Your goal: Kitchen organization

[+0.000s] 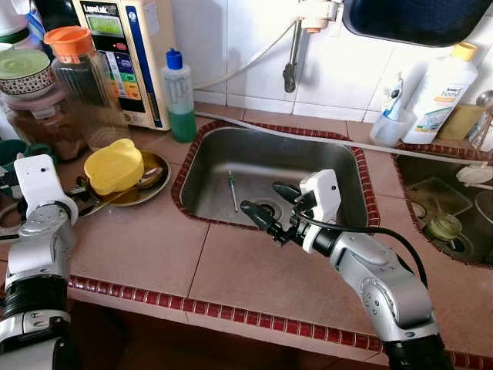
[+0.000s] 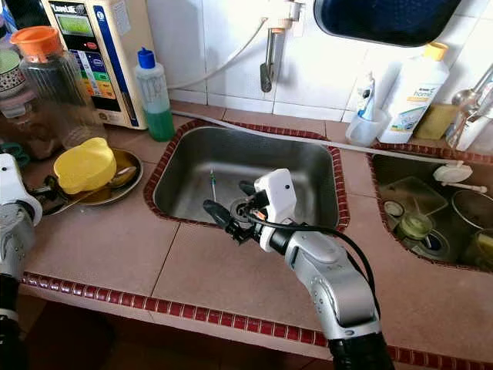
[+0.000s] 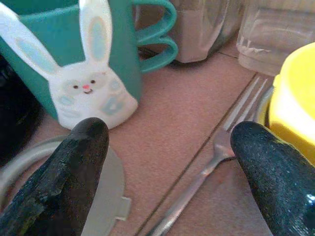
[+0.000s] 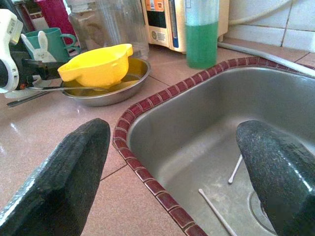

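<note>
A yellow bowl (image 1: 113,166) lies right side up on a metal plate (image 1: 156,185) left of the steel sink (image 1: 231,150). My left gripper (image 1: 77,191) is low over the counter beside the plate, open. A fork (image 3: 211,162) lies on the counter between its fingers (image 3: 74,162), and a teal bunny mug (image 3: 74,64) stands just beyond. My right gripper (image 1: 267,203) hovers open over the sink's front rim, empty. A thin stick-like utensil (image 1: 232,190) lies in the basin near the drain.
A green soap bottle (image 1: 179,96), a water purifier (image 1: 127,54) and an orange-lidded jar (image 1: 77,77) stand along the back left. A white detergent bottle (image 1: 441,92) and a second sink (image 1: 443,220) holding dishes are on the right. The tap (image 1: 293,54) hangs above the basin.
</note>
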Motion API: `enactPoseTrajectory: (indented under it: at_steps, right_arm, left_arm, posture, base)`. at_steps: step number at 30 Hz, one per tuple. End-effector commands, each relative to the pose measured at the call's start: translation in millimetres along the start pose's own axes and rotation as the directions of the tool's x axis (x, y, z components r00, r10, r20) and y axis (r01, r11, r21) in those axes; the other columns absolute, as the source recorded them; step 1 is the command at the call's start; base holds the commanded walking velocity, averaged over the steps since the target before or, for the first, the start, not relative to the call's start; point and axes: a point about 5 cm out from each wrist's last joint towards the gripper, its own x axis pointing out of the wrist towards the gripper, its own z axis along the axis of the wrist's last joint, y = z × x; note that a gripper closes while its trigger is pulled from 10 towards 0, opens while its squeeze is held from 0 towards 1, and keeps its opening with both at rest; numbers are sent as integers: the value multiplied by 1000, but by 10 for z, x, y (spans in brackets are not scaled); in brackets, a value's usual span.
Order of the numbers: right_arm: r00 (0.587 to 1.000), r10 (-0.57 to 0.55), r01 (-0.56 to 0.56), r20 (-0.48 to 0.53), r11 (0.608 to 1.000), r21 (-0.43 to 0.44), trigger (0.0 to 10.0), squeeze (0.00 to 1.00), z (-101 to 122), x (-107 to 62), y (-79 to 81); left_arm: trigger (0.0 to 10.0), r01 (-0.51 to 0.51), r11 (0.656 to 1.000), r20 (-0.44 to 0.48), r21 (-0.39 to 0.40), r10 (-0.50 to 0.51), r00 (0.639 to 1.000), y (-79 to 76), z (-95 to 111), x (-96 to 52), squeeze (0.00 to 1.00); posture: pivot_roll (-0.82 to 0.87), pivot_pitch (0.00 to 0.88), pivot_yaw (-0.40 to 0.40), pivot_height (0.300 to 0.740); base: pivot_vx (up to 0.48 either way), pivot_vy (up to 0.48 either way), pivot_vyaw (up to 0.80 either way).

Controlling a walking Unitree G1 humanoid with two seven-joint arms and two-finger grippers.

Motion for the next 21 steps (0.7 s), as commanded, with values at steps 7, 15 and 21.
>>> enactPoseTrajectory:
  at_steps: [7, 15, 21]
  right_arm:
    - [1000, -17, 17, 26, 1000, -14, 10000, 0, 65, 21, -37]
    - [999, -25, 25, 35, 1000, -14, 10000, 0, 72, 36, -51]
    - [999, -23, 24, 37, 1000, -14, 10000, 0, 72, 47, -51]
  left_arm:
    - [10000, -22, 994, 55, 105, 16, 998, 40, 145, -18, 0]
    - [10000, -5, 999, 144, 53, -2, 990, -89, 230, -200, 0]
    - [10000, -34, 999, 160, 5, 33, 987, -124, 177, -344, 0]
  posture:
    - [85, 37, 12, 740]
    - [97, 36, 15, 740]
    - [101, 35, 13, 740]
  base:
    - [0, 0, 0]
    - [0, 0, 0]
    - [0, 0, 0]
